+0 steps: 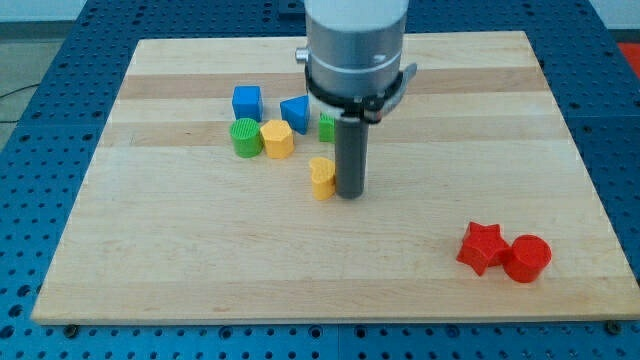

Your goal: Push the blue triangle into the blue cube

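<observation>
Sitting just right of the small yellow block (pixel 321 178), my tip (pixel 350 194) has no jaws and holds nothing; to shove the blue triangle (pixel 295 113) left into the blue cube (pixel 247 102), I judge it must swing round to the triangle's right. There the green block (pixel 326 126), touching or just beside the triangle, crowds the approach, while the yellow hexagon (pixel 277 138) and green cylinder (pixel 244 137) lie just below the path, the red star (pixel 481 247) and red cylinder (pixel 527 258) far off.

The blue triangle (pixel 295 112) lies just right of the blue cube (pixel 247 102), apart, near the board's top.
</observation>
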Available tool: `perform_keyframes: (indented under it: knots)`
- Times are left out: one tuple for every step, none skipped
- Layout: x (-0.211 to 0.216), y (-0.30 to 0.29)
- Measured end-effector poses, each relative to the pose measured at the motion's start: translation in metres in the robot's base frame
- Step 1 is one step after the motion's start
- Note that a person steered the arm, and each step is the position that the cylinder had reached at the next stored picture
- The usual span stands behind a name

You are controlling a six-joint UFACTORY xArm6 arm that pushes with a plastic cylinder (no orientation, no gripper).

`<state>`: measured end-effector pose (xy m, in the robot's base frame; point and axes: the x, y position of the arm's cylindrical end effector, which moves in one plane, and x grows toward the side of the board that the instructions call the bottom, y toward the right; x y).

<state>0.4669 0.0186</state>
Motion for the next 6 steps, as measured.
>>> perform_keyframes:
  knots:
    - [-0.032,-0.015]
    - [-0.054,-0.013]
    - [-0.093,-0.012]
    - [-0.112,-0.027]
    - [-0.104,-0.025]
    - [-0.101,-0.024]
